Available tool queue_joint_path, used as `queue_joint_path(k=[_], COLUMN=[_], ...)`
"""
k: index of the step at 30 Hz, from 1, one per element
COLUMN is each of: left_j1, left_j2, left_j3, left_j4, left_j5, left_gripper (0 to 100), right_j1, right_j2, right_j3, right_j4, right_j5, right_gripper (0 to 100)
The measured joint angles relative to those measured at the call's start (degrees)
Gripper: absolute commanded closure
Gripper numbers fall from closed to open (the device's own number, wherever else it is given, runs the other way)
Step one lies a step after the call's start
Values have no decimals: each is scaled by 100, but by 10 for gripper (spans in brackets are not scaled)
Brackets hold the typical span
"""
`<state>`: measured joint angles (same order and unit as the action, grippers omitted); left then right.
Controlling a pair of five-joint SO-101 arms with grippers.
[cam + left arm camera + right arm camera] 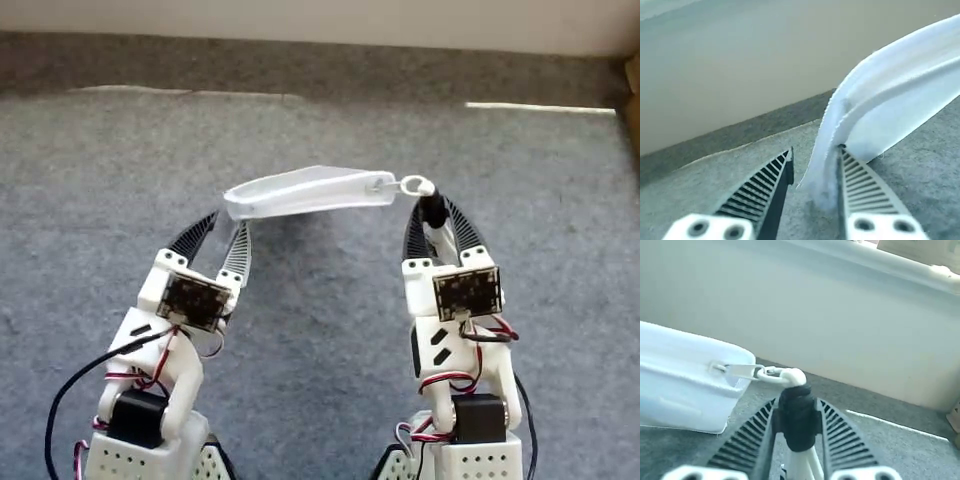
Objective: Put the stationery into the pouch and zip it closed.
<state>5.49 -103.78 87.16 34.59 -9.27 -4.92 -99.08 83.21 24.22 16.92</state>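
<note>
one frosted white soft plastic pouch (300, 192) (890, 90) (680, 385) stretches between two claws over the grey felt-covered bench (320, 320). we cannot make out what lies inside the pouch, nor whether its underside touches the bench. both arms' bases are cut off at the lower edge of the high view. each arm reaches forward, fingers pointing away from its base. we see the left claw (228, 224) (815, 150) spread, with the pouch's end between its ribbed fingers and touching one finger (860, 185) only. the right claw (433, 208) (796, 402) is pressed together on one black wrapped pull tab (432, 212) (797, 422), linked by a small metal ring (415, 186) (771, 374) to the single silver zip pull (382, 184) (740, 371) at the pouch's end nearest that claw. count: two arms, two claws, one pouch, one zip pull.
</note>
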Motion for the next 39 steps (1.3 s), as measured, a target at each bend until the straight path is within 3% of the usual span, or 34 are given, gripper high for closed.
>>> queue_joint_path(k=[4,20,30,39], left_j1=[-53,-97,-79,-88], left_j2=[0,0,0,0], left_j3=[0,-9,-738,-800], left_j4=[0,97,1424,1468], left_j5=[255,563,888,905], left_gripper=[811,810,810,810], right_j1=[-114,-624,-624,-624], right_j2=[0,0,-484,-563], right_j3=[35,44,-334,-545], right_j4=[97,422,1855,2831], right_j5=[-9,-18,-18,-18], right_gripper=[746,746,746,746])
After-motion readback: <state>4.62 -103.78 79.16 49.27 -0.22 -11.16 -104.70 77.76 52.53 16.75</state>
